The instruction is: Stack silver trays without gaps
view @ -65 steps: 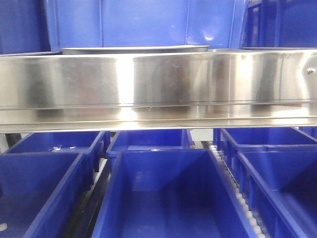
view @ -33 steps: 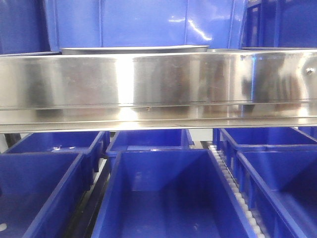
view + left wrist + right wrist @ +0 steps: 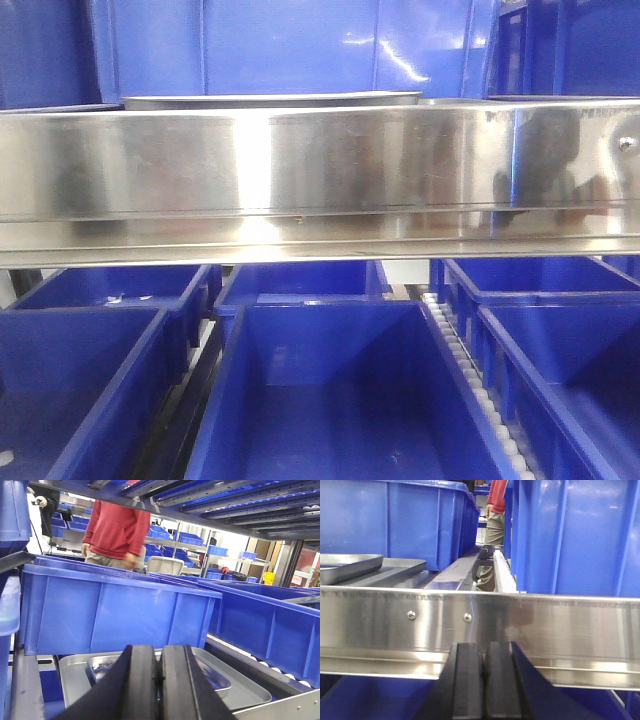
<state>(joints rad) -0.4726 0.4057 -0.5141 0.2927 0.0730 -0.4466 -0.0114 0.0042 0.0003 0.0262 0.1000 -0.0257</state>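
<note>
Black pads of the left gripper (image 3: 160,675) are pressed together, empty; the right gripper (image 3: 484,680) likewise, low before the rail (image 3: 480,617). Just beyond the left one, a small tray (image 3: 150,664) lies inside a large tray (image 3: 250,692) on the shelf, apparently unseated. Judged approach stage: next, part the jaws and take the small tray's rim. Blue bins (image 3: 115,612) crowd behind

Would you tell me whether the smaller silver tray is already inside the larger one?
Inside: the smaller tray rests within the larger tray, behind the shut left gripper.
</note>
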